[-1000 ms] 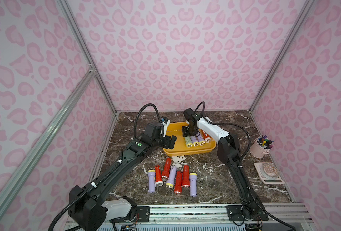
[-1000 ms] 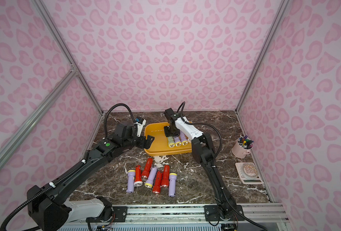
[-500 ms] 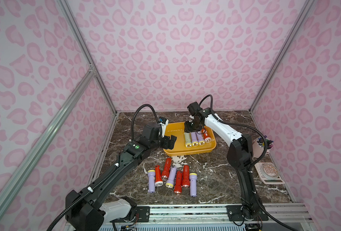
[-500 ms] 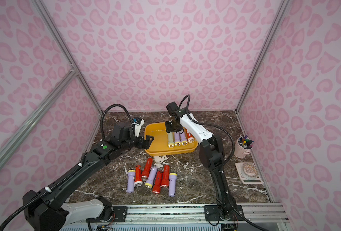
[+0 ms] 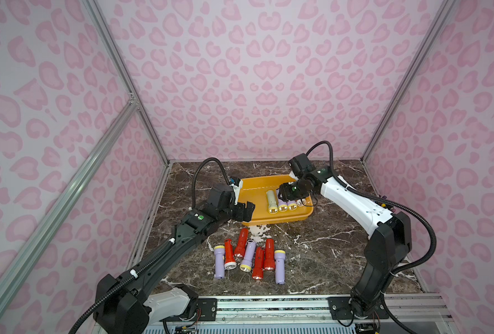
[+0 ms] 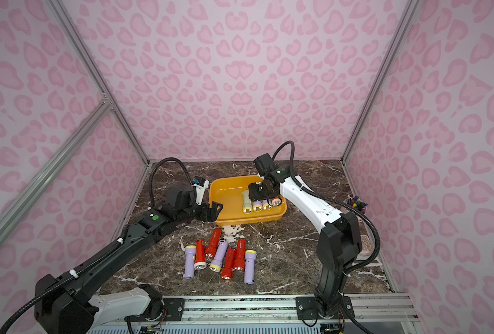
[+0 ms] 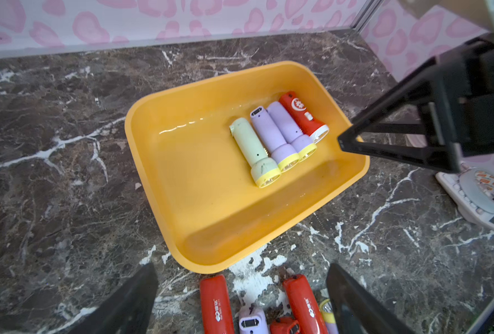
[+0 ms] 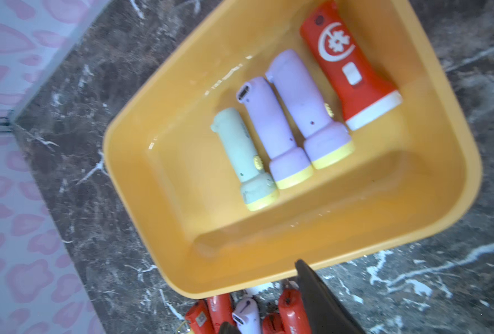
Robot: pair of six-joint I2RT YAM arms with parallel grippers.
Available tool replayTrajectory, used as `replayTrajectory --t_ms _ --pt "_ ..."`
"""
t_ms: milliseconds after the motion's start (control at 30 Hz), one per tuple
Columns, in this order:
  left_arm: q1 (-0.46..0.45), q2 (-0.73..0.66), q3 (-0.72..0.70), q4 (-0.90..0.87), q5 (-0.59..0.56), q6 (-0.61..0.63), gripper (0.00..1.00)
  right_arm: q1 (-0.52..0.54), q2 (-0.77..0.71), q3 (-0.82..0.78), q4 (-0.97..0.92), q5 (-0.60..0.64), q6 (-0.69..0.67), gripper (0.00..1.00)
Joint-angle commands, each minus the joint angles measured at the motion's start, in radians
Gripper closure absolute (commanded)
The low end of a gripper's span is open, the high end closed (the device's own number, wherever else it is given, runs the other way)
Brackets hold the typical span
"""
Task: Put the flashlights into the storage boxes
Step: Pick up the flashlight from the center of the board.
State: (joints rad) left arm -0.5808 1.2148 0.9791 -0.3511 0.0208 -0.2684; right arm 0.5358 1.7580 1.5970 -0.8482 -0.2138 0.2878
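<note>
Moved since a second ago: right gripper [image 5: 289,193], then down among the torches, now lifted clear above them, its arm swung out toward 3 o'clock. Left gripper [image 5: 245,210] has barely shifted.

1. Tray [image 5: 277,222]. Yellow-orange and shallow, on the marble table [image 5: 326,245], just to 12 o'clock of centre in both top views.

2. Tray contents. Four torches side by side and touching, in the tray's 3 o'clock half, heads toward 6 o'clock. In order: green torch [image 7: 248,144], two lilac torches [image 7: 269,136], then red torch [image 7: 298,110] at the 3 o'clock end.

3. Loose torches [image 5: 248,256]. Seven on the table at 6 o'clock of the tray and apart from it: three lilac, four red, lying close together.

4. Left gripper. At the tray's 8 o'clock corner, jaws spread wide, empty.

5. Right gripper. Above the row in the tray, jaws narrowly parted with nothing between them. Its wrist view shows one finger [image 8: 321,303] fully and the other only at the edge.
</note>
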Motion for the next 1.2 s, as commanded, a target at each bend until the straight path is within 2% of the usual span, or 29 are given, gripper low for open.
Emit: replayTrajectory --t_ms 0,100,300,433,567,667,767,933,1167 --pt "-0.038 0.012 -0.05 0.105 -0.052 -0.009 0.09 0.01 -0.084 -0.156 0.112 0.042 -0.008 0.46" --pt "-0.128 0.006 -0.081 0.154 -0.116 -0.014 0.09 0.033 -0.215 -0.339 0.199 0.072 0.014 0.46" --pt "-0.421 -0.006 -0.093 0.153 -0.329 -0.038 0.09 0.159 -0.567 -0.722 0.385 0.133 0.091 0.43" --pt "-0.595 -0.043 -0.152 0.137 -0.52 -0.181 0.09 0.191 -0.755 -0.876 0.387 0.179 0.111 0.43" --pt "-0.701 -0.064 -0.158 0.083 -0.602 -0.31 0.09 0.197 -0.939 -0.971 0.356 0.153 0.184 0.41" --pt "-0.742 -0.069 -0.135 0.001 -0.641 -0.365 0.09 0.225 -1.039 -1.038 0.381 0.182 0.254 0.39" --pt "-0.755 -0.093 -0.148 -0.04 -0.654 -0.384 0.09 0.257 -1.063 -1.065 0.385 0.217 0.294 0.38" --pt "-0.749 -0.193 -0.23 0.01 -0.701 -0.333 0.04 0.314 -0.979 -1.011 0.335 0.289 0.31 0.39" --pt "-0.696 -0.347 -0.315 0.033 -0.673 -0.319 0.03 0.415 -0.842 -0.985 0.375 0.334 0.364 0.41"
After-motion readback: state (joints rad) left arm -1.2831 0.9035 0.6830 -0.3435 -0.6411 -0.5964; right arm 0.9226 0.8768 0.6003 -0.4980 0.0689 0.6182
